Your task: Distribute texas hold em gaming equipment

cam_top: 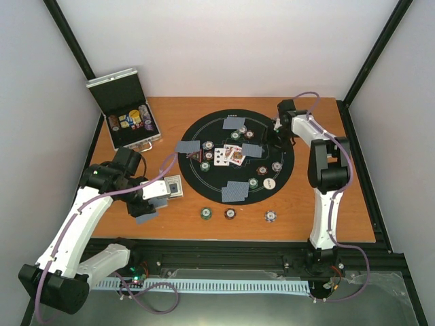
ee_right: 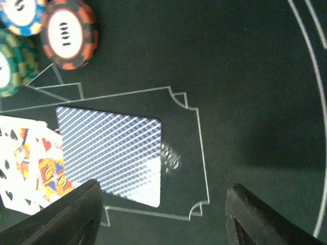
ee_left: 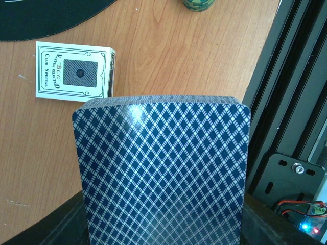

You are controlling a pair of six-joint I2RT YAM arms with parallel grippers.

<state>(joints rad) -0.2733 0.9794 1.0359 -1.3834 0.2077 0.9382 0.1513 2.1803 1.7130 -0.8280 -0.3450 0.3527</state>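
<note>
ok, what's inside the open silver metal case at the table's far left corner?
Silver case: mixed-colour round poker chips lie in the tray; anything beneath them is covered.

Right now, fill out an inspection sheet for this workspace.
Surface: wooden table, round black mat centred.
Job's things: face-down cards, face-up cards and chips on mat; three chips on wood; chip case open.
Clutter: card box.
Grippers: left gripper shut on deck; right gripper open over a face-down card.
Cables: purple cable along each arm.
Surroundings: white walls, black frame.
</note>
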